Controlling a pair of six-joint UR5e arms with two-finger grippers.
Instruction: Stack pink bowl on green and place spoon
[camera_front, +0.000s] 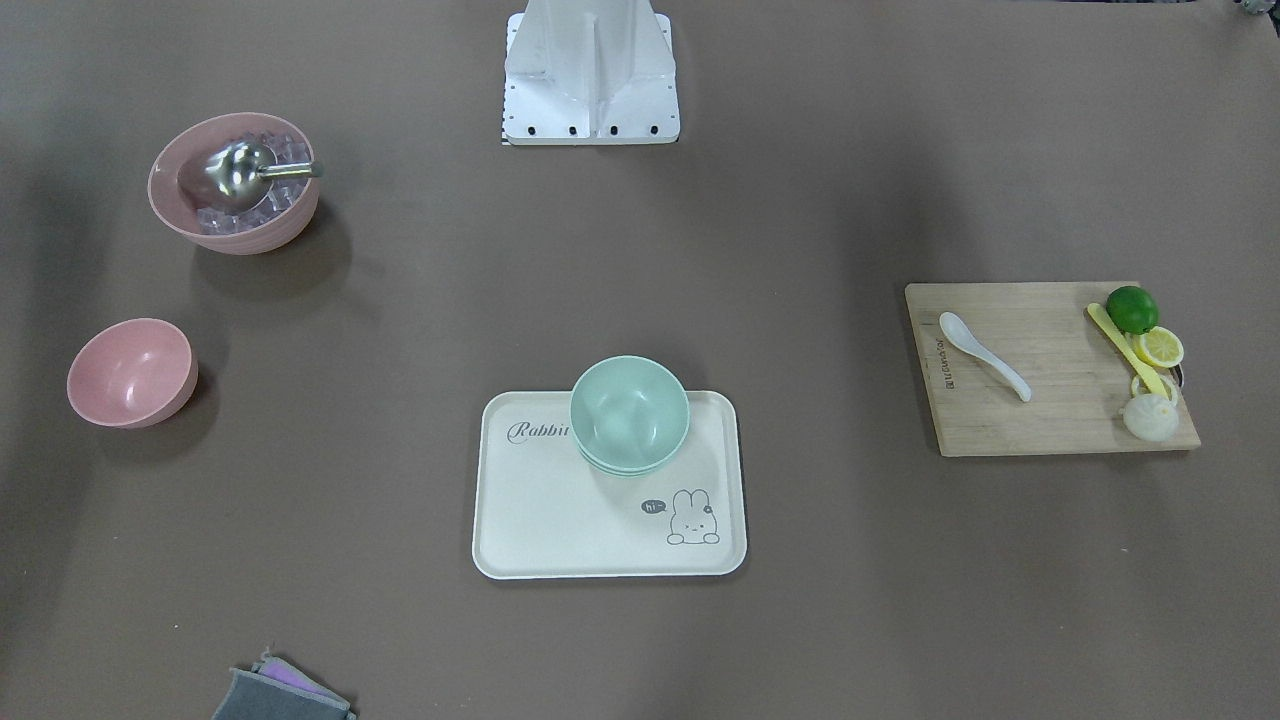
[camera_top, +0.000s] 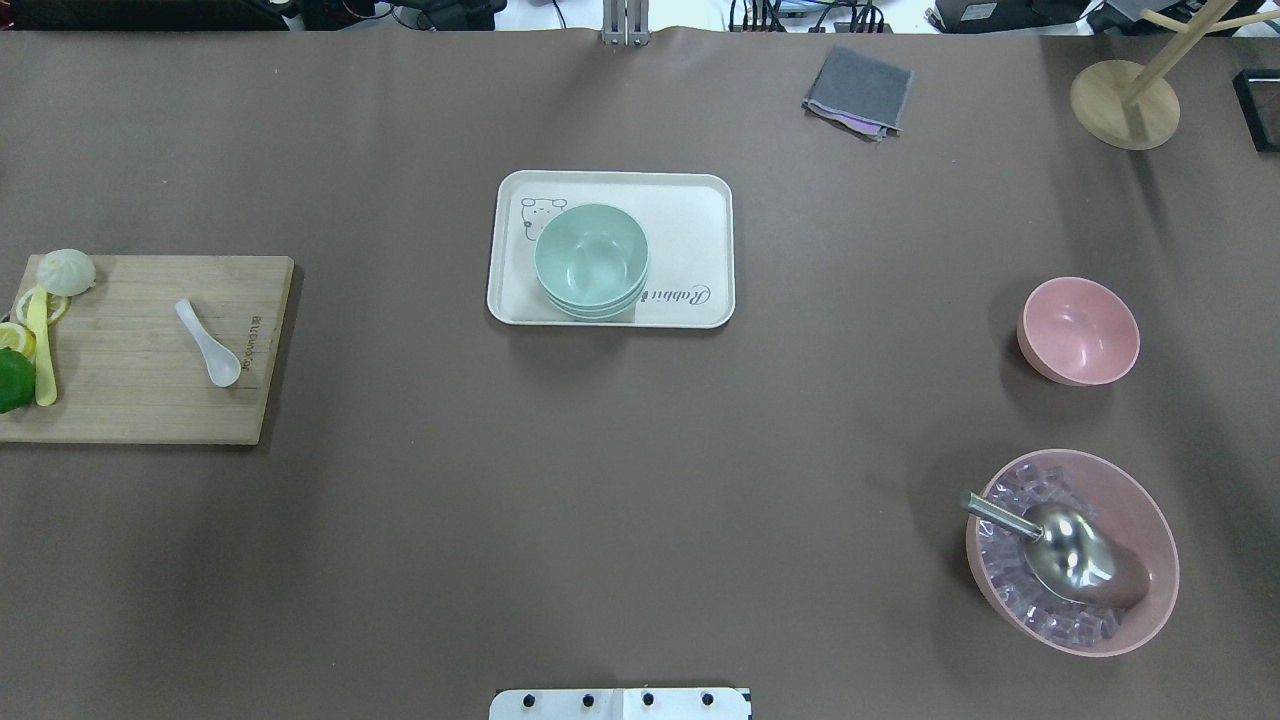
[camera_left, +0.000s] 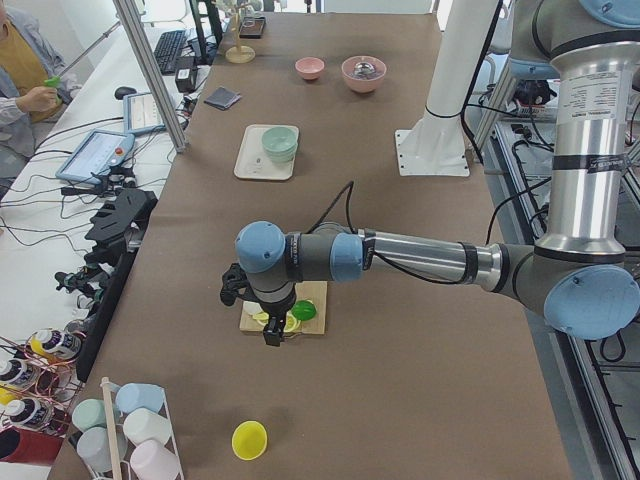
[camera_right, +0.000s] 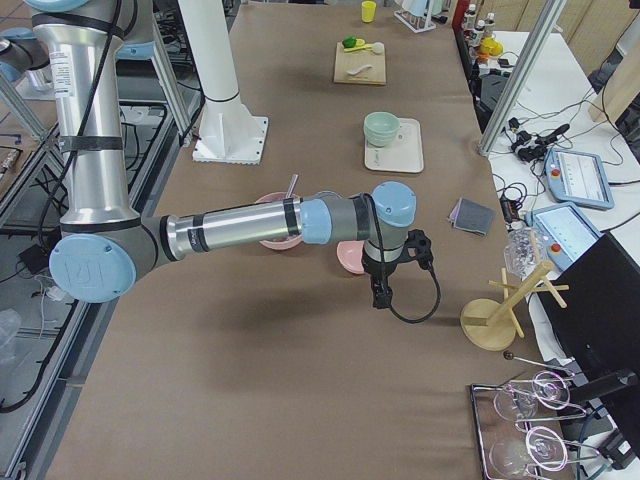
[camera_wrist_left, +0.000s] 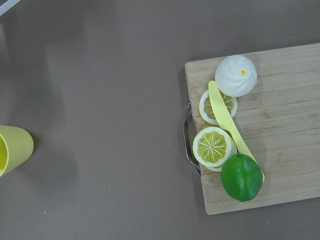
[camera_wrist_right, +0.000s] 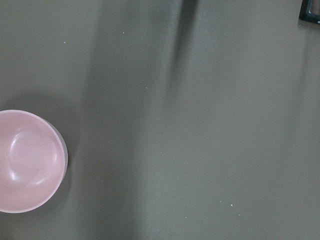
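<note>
Pincer state first: neither one shows anywhere but the side views, so whether its jaws stand apart or together cannot be told. The left pincer (camera_left: 271, 335) hangs over the wooden board (camera_top: 130, 400) at the left edge of the bench (camera_top: 640, 500), its wrist camera looking down on the board's outer end. That seems a sensible station, since the white spoon (camera_top: 208, 342) lies on this same board, apart from the lime (camera_wrist_left: 242, 176), lemon slices (camera_wrist_left: 214, 146) and bun (camera_wrist_left: 236, 75) crowded at that end. The right pincer (camera_right: 381, 295) hangs just beside the small pink bowl (camera_top: 1078, 330), which stands upright and empty toward the right edge. A larger pink bowl (camera_top: 1140, 500), holding ice cubes (camera_top: 1005, 570) and a metal scoop (camera_top: 1070, 550), sits nearer the robot's right corner. The green bowls (camera_top: 592, 258), nested as a stack, rest on the cream tray (camera_top: 700, 215) mid-bench toward the far edge, probably staged centrally so either arm can reach. Nothing is lifted yet; by my reading each arm waits by its own item, pink bowl first.
</note>
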